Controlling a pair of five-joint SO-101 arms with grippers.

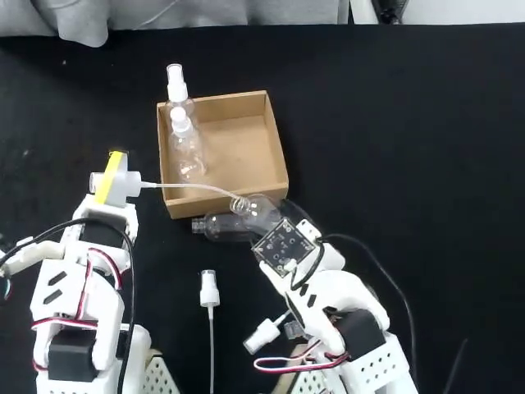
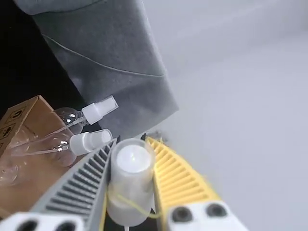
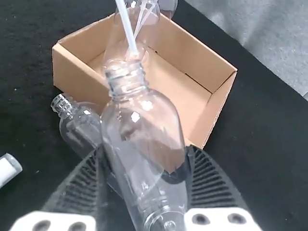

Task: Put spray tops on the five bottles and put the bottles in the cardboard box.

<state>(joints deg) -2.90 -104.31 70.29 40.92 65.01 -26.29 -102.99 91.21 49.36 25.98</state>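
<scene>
My left gripper is shut on a white spray top. The top's thin tube runs across the box's near corner to the open neck of a clear bottle. My right gripper is shut on that bottle, just in front of the cardboard box. Two capped bottles lie along the box's left side. Another open bottle lies on the table beside the held one.
Two loose spray tops lie on the black table in front: one between the arms, one by the right arm's base. Grey cloth lies past the table's far edge. The box's right half is bare.
</scene>
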